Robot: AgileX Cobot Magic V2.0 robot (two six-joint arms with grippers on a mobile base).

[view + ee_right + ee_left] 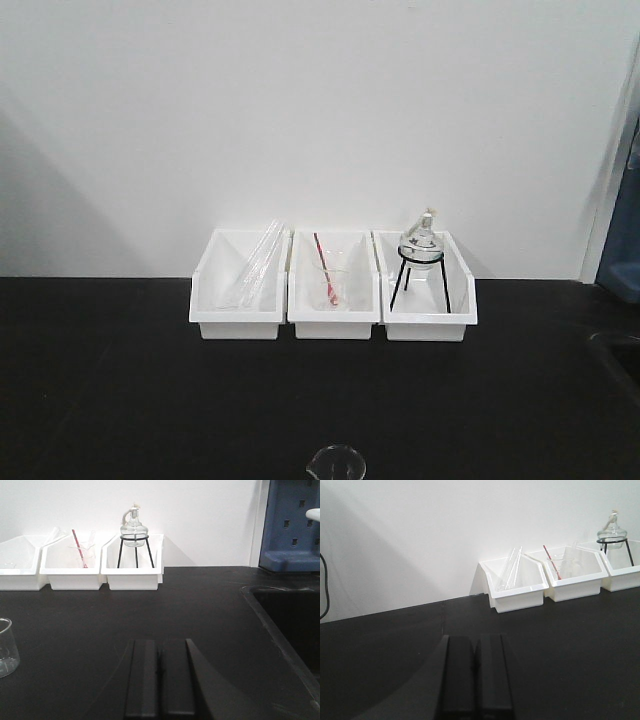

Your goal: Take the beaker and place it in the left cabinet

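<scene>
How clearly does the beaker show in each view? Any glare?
Front view: the beaker is faint against the black counter, cropped by the bottom edge. Right wrist: clearer, rim catching light, cut by the left edge. Left wrist: not in view.

Three white bins (234, 326) side by side on one desk (150, 400), and the middle bin (333, 325) is our marker. Two glass vessels next: one beaker (336, 463) well in front of the middle bin, one rod beaker (333, 292) inside it, holding one red rod (323, 258). Left of the middle bin, tubes (255, 262), at least two, exact count unclear. To its right, one lamp (419, 243) on one tripod (120, 555). Far right of it, one sink (295, 620).
</scene>
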